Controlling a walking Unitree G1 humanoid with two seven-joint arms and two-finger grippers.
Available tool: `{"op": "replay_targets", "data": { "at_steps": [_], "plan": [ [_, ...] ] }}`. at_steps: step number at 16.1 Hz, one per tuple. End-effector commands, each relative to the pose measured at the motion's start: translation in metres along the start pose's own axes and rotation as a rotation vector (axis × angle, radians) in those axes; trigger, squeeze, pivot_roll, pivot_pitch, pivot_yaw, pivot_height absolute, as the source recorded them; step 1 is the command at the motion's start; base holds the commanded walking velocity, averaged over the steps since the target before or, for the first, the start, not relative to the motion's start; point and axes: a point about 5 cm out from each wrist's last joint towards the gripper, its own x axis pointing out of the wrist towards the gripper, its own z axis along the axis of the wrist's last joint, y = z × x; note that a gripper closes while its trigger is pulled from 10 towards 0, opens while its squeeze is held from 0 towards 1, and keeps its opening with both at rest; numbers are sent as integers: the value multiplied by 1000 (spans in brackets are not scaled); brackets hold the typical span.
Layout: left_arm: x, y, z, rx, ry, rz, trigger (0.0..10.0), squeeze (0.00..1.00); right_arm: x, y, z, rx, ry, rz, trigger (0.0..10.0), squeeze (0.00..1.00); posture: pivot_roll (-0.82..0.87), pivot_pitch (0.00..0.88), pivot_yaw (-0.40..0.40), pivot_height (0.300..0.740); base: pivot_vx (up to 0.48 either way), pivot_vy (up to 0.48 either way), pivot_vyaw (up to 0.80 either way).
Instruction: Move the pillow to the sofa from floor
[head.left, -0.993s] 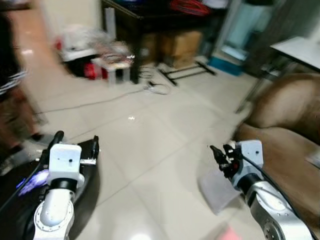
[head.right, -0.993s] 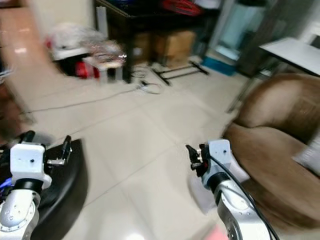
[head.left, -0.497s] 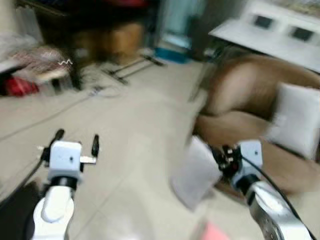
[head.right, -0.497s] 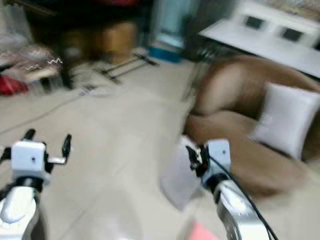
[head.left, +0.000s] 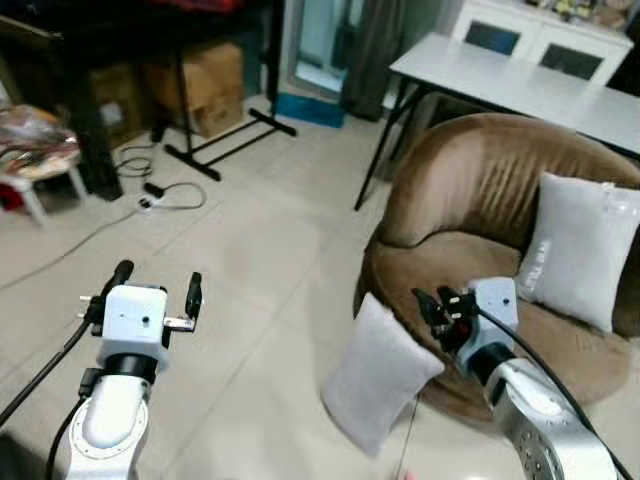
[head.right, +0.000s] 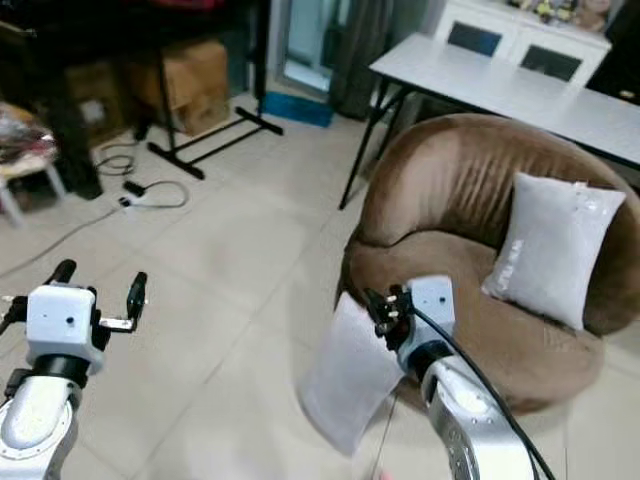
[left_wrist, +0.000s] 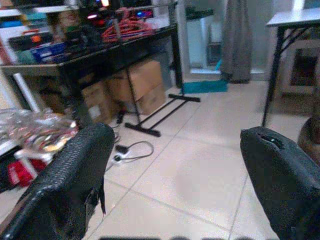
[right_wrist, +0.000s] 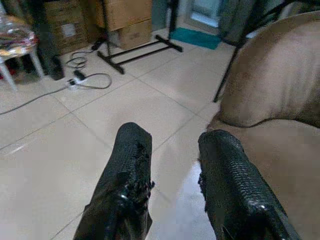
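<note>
I see the grey pillow (head.left: 378, 372) on the floor, propped tilted against the sofa's (head.left: 470, 200) front edge (long axis leaning sofa-ward); both the left gripper (head.left: 155, 287) and the right gripper (head.left: 432, 304) are open, empty.

1. The white cushion (head.right: 548, 258) on the brown armchair (head.right: 450, 200) carries a line of white print along its edge, too small to read.
2. A cardboard box (right_wrist: 64, 31) bears a white label, illegible.
</note>
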Motion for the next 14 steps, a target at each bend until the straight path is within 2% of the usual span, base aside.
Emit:
{"op": "replay_targets", "data": {
  "at_steps": [1, 6, 9, 14],
  "plan": [
    [2, -8, 5, -14, -19, -34, 10000, 0, -4, -12, -2, -11, 6, -50, 10000, 0, -40, 0, -103, 740, 375, 0, 0],
    [7, -5, 8, 10, -31, -77, 10000, 0, -1, -14, -11, 2, 39, -131, 10000, 0, -33, 0, -61, 740, 368, 0, -140],
    [12, -5, 9, 13, -34, -103, 10000, 0, -5, -14, -10, -2, 18, -152, 10000, 0, -49, 0, -32, 740, 363, 0, -135],
    [13, -9, 9, 8, -32, -124, 10000, 0, -6, -14, -7, -15, 0, -155, 10000, 0, -51, 0, -36, 740, 359, 0, 0]
  ]
}}
